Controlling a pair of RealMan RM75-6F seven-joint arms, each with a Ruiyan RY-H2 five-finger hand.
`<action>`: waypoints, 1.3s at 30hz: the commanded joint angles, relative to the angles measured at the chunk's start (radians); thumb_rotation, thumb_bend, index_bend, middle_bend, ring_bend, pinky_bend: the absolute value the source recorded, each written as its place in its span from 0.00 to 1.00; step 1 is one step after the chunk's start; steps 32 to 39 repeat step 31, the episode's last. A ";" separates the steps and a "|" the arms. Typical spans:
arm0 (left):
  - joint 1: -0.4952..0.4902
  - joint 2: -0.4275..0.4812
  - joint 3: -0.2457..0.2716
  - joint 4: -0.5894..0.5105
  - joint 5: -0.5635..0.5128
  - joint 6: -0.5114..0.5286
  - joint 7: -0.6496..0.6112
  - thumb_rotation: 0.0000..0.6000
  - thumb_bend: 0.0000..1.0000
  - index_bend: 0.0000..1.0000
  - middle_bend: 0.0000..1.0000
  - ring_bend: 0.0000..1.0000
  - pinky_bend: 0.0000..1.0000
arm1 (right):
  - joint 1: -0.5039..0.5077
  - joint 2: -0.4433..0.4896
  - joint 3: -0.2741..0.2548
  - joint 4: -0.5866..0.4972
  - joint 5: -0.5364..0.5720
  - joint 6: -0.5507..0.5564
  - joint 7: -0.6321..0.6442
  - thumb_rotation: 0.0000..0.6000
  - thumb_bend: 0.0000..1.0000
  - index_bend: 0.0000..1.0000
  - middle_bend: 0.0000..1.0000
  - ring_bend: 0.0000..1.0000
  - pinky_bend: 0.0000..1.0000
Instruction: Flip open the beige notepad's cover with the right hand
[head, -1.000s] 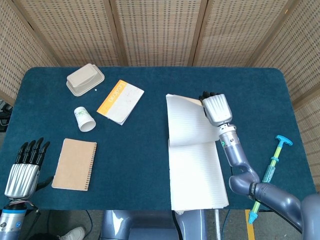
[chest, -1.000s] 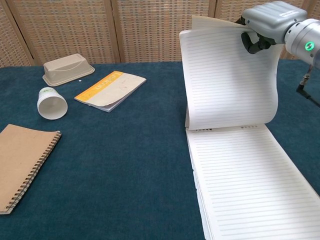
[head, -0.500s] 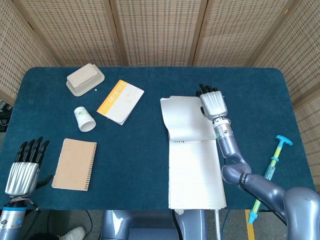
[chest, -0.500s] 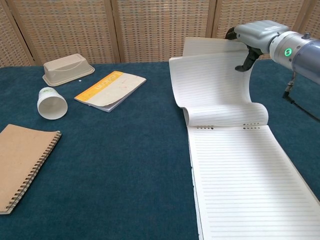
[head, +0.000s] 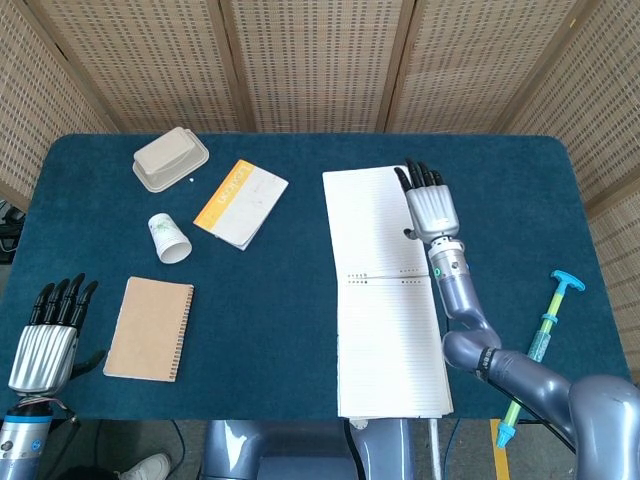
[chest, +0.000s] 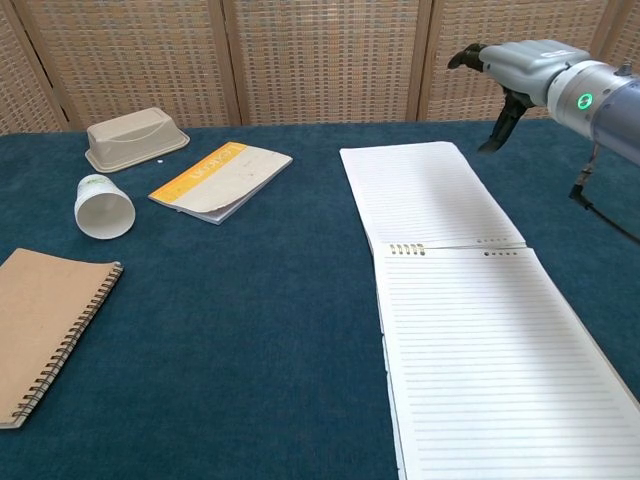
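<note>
the scene is evenly and brightly lit from above. only faint, soft shadows are cast on the table (head: 300, 300). both views are rendered sharp, without glare or visible blur.

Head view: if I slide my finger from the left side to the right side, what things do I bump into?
left hand → brown spiral notebook → paper cup → orange booklet → open notepad → blue-green syringe.
</note>
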 joint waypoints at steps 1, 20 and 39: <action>0.001 0.002 0.001 -0.001 0.001 0.002 -0.004 1.00 0.15 0.00 0.00 0.00 0.04 | -0.042 0.049 -0.011 -0.089 -0.010 0.048 0.024 1.00 0.25 0.09 0.00 0.00 0.15; 0.003 0.014 0.031 -0.013 0.009 -0.019 -0.033 1.00 0.15 0.00 0.00 0.00 0.01 | -0.534 0.287 -0.403 -0.546 -0.430 0.587 0.156 1.00 0.25 0.00 0.00 0.00 0.00; 0.013 0.025 0.039 -0.025 0.034 0.006 -0.045 1.00 0.15 0.00 0.00 0.00 0.01 | -0.631 0.269 -0.464 -0.509 -0.535 0.675 0.224 1.00 0.25 0.00 0.00 0.00 0.00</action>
